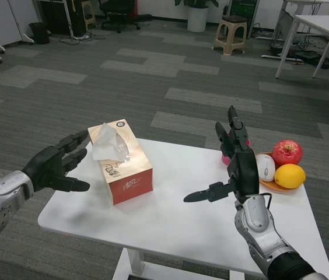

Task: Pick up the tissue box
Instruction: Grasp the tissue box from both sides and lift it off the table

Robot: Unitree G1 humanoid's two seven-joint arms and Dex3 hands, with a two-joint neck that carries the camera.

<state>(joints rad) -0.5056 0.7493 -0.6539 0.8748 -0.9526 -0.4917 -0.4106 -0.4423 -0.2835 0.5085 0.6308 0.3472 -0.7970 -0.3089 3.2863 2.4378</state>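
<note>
An orange tissue box (121,161) is standing near the left edge of the white table (176,216), a tissue protruding upward. The left hand (56,165) is hovering just beside it, fingers spread; the right hand (234,166) is hovering open near the right edge, beside a fruit plate (272,185).

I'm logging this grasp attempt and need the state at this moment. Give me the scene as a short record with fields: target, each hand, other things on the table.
target: tissue box, orange, on the white table at its left part, a tissue sticking out of the top
left hand: open, just left of the box, fingers pointing toward it, holding nothing
right hand: open, raised over the table's right part, apart from the box
other things: plate at the right edge with a red apple, a yellow fruit and a white object
</note>
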